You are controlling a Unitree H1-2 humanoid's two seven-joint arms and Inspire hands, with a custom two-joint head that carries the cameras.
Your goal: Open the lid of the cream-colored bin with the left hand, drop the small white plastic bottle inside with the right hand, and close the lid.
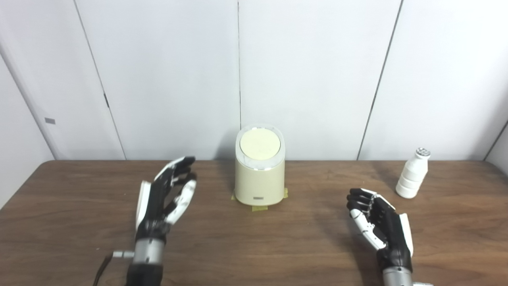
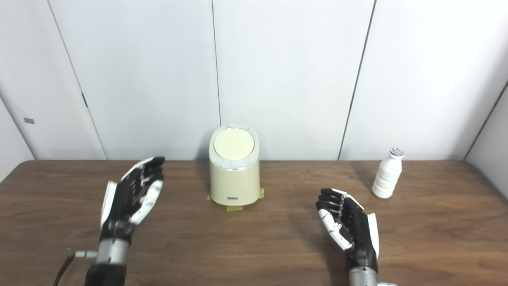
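Note:
The cream-colored bin (image 1: 259, 180) stands upright at the back middle of the wooden table (image 1: 254, 246), its round lid (image 1: 260, 144) down flat. A small white ribbed plastic bottle (image 1: 412, 173) with a silver cap stands upright at the back right. My left hand (image 1: 166, 198) hovers open to the left of the bin, fingers apart and pointing up toward it, holding nothing. Nearer the front, my right hand (image 1: 377, 222) is open with fingers loosely curled, left of and in front of the bottle, apart from it.
Yellow tape strips (image 1: 260, 207) mark the bin's foot on the table. White wall panels (image 1: 254, 79) rise right behind the table's back edge. Bare wood lies between the two hands and in front of the bin.

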